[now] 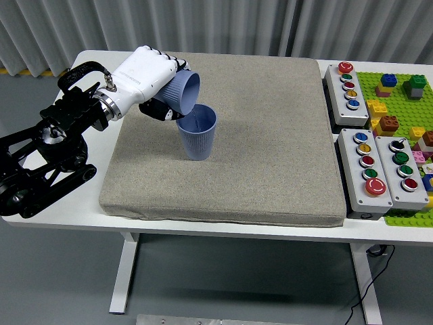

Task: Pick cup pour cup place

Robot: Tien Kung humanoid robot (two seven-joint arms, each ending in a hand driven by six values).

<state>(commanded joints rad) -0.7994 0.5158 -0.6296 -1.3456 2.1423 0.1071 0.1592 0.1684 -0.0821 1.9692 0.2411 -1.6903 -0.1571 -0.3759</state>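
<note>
A blue ribbed cup (198, 133) stands upright on the grey mat (270, 149), left of its middle. My left hand (157, 84), white with black fingers, is shut on a second blue cup (184, 92). That held cup is tipped on its side, mouth facing right and down, with its lip just above the standing cup's left rim. The black left arm (47, 156) reaches in from the lower left. The right arm is out of sight.
Three grey button boxes (375, 169) with coloured buttons stand right of the mat. A green baseplate (406, 101) with several toy bricks lies at the far right edge. The white table (88, 88) shows around the mat.
</note>
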